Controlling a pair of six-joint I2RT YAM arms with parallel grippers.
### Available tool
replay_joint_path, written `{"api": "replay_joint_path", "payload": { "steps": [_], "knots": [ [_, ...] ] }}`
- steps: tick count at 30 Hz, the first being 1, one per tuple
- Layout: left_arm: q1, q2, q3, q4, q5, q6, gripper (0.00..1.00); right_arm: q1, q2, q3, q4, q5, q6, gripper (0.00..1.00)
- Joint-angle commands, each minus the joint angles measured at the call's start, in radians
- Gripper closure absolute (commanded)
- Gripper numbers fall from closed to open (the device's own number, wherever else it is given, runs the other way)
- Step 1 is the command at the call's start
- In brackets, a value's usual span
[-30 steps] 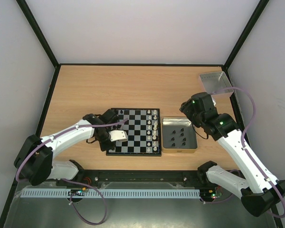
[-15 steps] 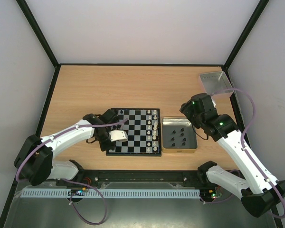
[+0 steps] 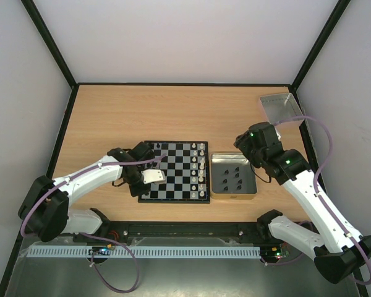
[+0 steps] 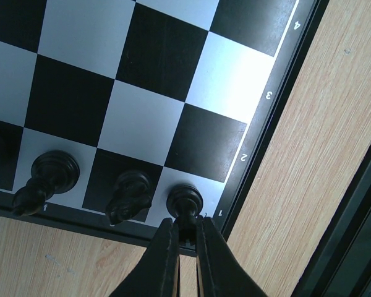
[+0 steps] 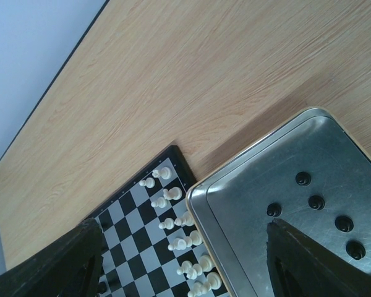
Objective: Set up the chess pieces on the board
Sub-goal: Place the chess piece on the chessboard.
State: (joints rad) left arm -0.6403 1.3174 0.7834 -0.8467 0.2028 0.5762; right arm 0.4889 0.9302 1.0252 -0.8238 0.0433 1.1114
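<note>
Left gripper (image 4: 185, 221) pinching round-topped black piece (image 4: 185, 199) (board (image 4: 142, 124) corner), right gripper (image 5: 182, 224) wide over metal tin (image 5: 260, 167).

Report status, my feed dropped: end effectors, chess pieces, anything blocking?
Left end effector shut on black piece at board corner square. Right end effector open, above tin. Several dark pieces lie in tin. No obstruction seen.

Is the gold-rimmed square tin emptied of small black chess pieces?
No, several small black chess pieces lie on the gold-rimmed square tin's floor.
</note>
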Motion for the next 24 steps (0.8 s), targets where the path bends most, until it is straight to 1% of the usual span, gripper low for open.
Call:
{"api": "replay_joint_path", "payload": {
  "steps": [1, 9, 12, 13, 16, 20, 24],
  "knots": [
    [0.004, -0.007, -0.006, -0.022, 0.012, 0.01, 0.95, -0.004, -0.009, -0.015, 0.012, 0.007, 0.008, 0.29],
    [0.005, -0.013, -0.004, -0.031, 0.017, 0.016, 0.81, -0.004, -0.004, -0.015, 0.015, 0.007, 0.004, 0.29],
    [0.005, -0.013, -0.002, -0.034, 0.019, 0.019, 0.73, -0.004, -0.002, -0.014, 0.014, 0.009, 0.002, 0.29],
    [0.005, -0.012, -0.002, -0.033, 0.019, 0.019, 0.72, -0.004, -0.002, -0.014, 0.013, 0.008, 0.002, 0.29],
    [0.006, -0.013, -0.002, -0.034, 0.02, 0.019, 0.73, -0.004, -0.002, -0.014, 0.013, 0.009, 0.002, 0.29],
    [0.006, -0.012, -0.001, -0.037, 0.024, 0.022, 0.8, -0.004, -0.001, -0.014, 0.012, 0.01, 0.001, 0.29],
    [0.006, -0.008, 0.001, -0.048, 0.03, 0.028, 0.83, -0.004, -0.002, -0.014, 0.011, 0.01, 0.001, 0.29]
  ]
}}
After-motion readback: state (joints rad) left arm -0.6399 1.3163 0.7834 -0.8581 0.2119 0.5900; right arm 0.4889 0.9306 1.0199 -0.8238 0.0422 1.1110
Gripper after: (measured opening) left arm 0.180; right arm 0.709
